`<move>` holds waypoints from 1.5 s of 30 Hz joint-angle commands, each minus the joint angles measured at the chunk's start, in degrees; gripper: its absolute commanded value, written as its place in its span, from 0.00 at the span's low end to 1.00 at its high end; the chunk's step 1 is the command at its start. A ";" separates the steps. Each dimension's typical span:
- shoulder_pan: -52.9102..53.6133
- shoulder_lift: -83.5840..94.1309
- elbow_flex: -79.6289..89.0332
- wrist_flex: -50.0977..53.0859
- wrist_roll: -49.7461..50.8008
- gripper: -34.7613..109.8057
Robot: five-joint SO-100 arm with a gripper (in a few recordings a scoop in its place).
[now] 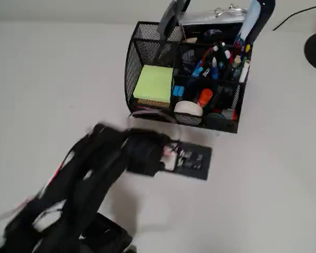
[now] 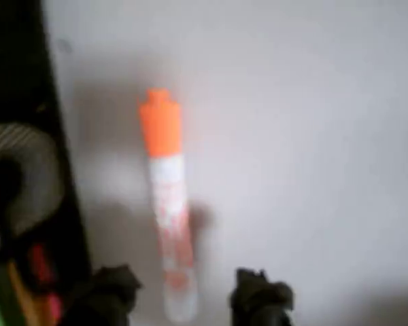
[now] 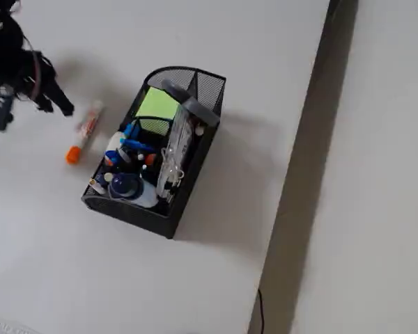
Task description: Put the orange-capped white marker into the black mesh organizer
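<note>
Just ahead of my claw (image 2: 190, 299) lies the orange-capped white marker (image 2: 167, 204), flat on the worktop (image 2: 313, 136); long axis running straight away from me, cap at the far end, bare white tail between my two fingertips, which stand apart and untouched by it. Beside the marker stands the black mesh organizer (image 3: 188, 170). Arm low, reaching forward over the worktop, wrist pitched down

table (image 3: 265, 62): smooth, matt white surface. black mesh organizer (image 3: 202, 87): fine wire mesh, looks like metal, dull black finish. orange-capped white marker (image 2: 167, 204): smooth plastic look, slight sheen on barrel, though the wrist view is blurred. sticky notes (image 1: 154, 83): matt yellow-green paper. gripper (image 2: 190, 295): matt black fingers, probably plastic.
</note>
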 commanded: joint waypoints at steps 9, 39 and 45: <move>0.53 -24.35 -18.19 -1.32 2.99 0.38; -0.70 15.73 -21.18 -7.03 -32.08 0.24; 3.78 13.18 -20.48 -28.83 -38.85 0.24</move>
